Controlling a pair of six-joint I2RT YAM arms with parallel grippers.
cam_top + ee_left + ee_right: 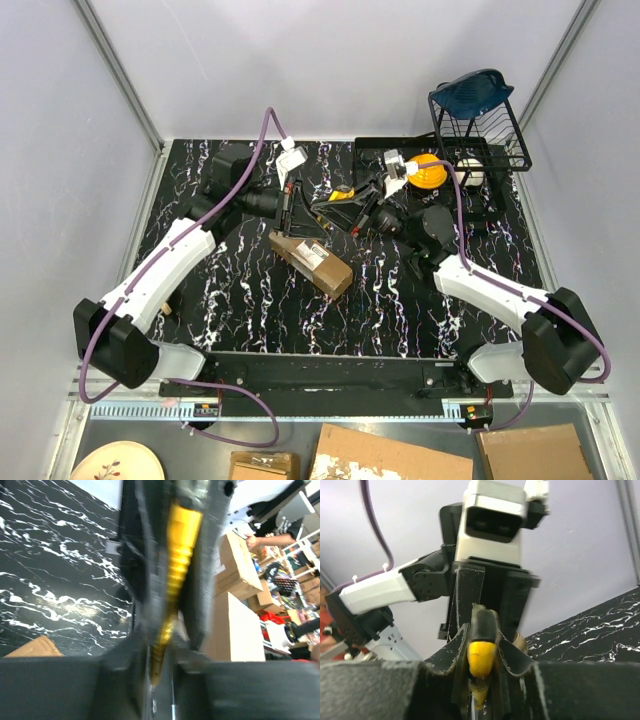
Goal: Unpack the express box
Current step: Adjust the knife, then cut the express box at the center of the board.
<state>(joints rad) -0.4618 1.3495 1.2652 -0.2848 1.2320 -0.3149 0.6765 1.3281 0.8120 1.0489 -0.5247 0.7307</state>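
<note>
The express box (312,262), a small brown carton with a white label, lies slanted on the black marbled table (250,310), just in front of both grippers. A brown corner of the box (37,647) shows at the lower left in the left wrist view. Above it a yellow-and-black utility knife (338,198) hangs between the two arms. My left gripper (300,205) is shut on one end of the knife (182,540), which runs up from my left gripper (162,665). My right gripper (366,206) is shut on the other end of the knife (481,652), which fills my right gripper (481,680).
A black wire rack (480,125) with a blue item on top stands at the back right, beside a round orange object (428,172). Grey walls close in the table on three sides. Cardboard pieces (390,458) and a plate (115,462) lie below the near edge.
</note>
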